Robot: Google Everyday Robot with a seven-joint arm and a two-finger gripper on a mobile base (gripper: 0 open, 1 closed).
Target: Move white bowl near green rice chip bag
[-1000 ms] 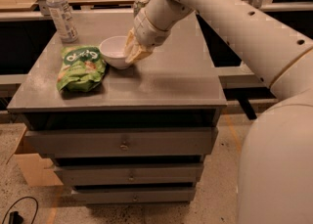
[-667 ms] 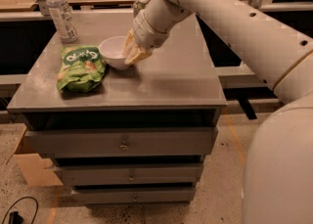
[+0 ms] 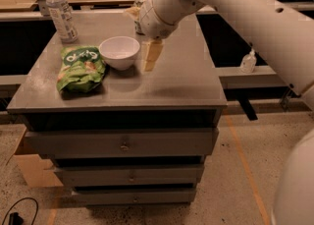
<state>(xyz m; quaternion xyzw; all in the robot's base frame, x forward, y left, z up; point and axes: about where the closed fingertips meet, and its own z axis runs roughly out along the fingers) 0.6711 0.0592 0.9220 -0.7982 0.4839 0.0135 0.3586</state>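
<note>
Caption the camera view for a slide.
Gripper beside white bowl, which sits next to green rice chip bag on grey cabinet.

Grey drawer cabinet [image 3: 162, 143] on speckled floor [image 3: 235, 189]

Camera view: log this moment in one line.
gripper: just right of white bowl, apart | white bowl: upright on tabletop, beside green rice chip bag | placement: looks done

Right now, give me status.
Gripper low, just right of white bowl. Bowl upright on tabletop beside green rice chip bag. Water bottle stands behind the bag.
</note>
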